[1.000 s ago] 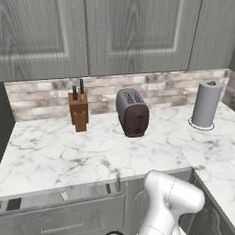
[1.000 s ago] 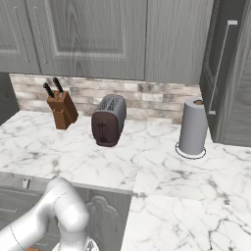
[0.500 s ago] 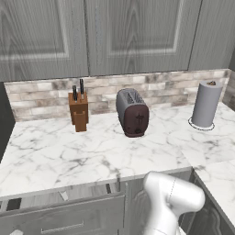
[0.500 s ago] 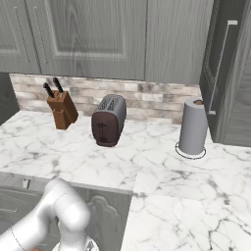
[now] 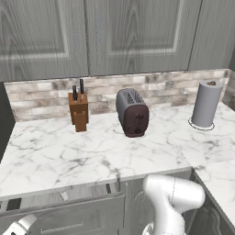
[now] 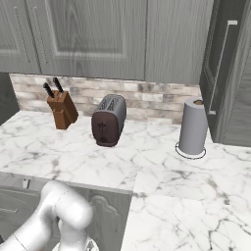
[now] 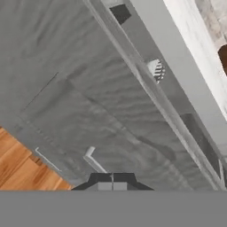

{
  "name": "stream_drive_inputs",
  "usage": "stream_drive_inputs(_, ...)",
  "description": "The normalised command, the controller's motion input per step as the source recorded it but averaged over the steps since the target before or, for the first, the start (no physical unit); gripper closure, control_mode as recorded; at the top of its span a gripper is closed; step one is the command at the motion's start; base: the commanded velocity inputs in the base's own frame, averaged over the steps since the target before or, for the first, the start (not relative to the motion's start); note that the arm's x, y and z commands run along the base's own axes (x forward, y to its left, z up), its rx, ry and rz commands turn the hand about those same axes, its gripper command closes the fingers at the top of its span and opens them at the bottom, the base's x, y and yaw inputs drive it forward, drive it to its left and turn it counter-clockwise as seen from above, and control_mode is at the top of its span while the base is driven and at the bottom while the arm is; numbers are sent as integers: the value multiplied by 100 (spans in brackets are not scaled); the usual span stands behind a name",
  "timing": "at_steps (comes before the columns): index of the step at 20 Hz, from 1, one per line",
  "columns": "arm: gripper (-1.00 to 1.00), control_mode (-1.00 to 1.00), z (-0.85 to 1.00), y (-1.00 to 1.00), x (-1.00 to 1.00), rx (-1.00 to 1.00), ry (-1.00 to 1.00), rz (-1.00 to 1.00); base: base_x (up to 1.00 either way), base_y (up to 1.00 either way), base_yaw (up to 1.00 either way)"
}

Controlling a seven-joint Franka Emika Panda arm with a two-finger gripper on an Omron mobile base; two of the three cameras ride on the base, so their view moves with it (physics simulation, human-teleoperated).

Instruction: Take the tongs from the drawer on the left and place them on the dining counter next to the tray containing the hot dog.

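Gripper (image 7: 112,181) low in front of the cabinet run, jaws fully closed, holding nothing; tips together at the bottom of the hand view, pointed at the grey front of the drawer (image 7: 102,115). Thin silver bar handle (image 7: 95,161) sits just above the tips, apart from them.

Drawer stands slightly pulled out under the counter edge: a narrow open strip shows along its top (image 5: 69,195). Small items lie in that strip, one pale and ribbed (image 7: 155,70); too small to identify. Tongs cannot be made out.

On the marble counter (image 5: 92,151) above, well clear of the drawer: knife block (image 5: 79,110) at the brick backsplash, dark toaster (image 5: 132,113) beside it, paper towel roll (image 5: 206,104) far right. Wood floor (image 7: 22,166) below.
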Motion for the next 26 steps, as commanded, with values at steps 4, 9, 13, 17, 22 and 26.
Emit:
stream_drive_inputs(4, 100, -100, 17, -44, 38, 18, 15, -1, 0, 0, 0)
stream_drive_inputs(9, 100, -100, 8, -18, 33, 11, 12, -2, 0, 0, 0)
stream_drive_inputs(13, 100, -100, 20, 0, 7, 18, 24, 0, 0, 0, 0)
stream_drive_inputs(17, 100, -100, 45, 0, 1, 22, 40, -1, 0, 0, 0)
stream_drive_inputs(22, 100, -100, 28, -1, 20, 18, 33, -2, 0, 0, 0)
stream_drive_inputs(26, 100, -100, 11, 0, 23, 1, 26, -1, 0, 0, 0)
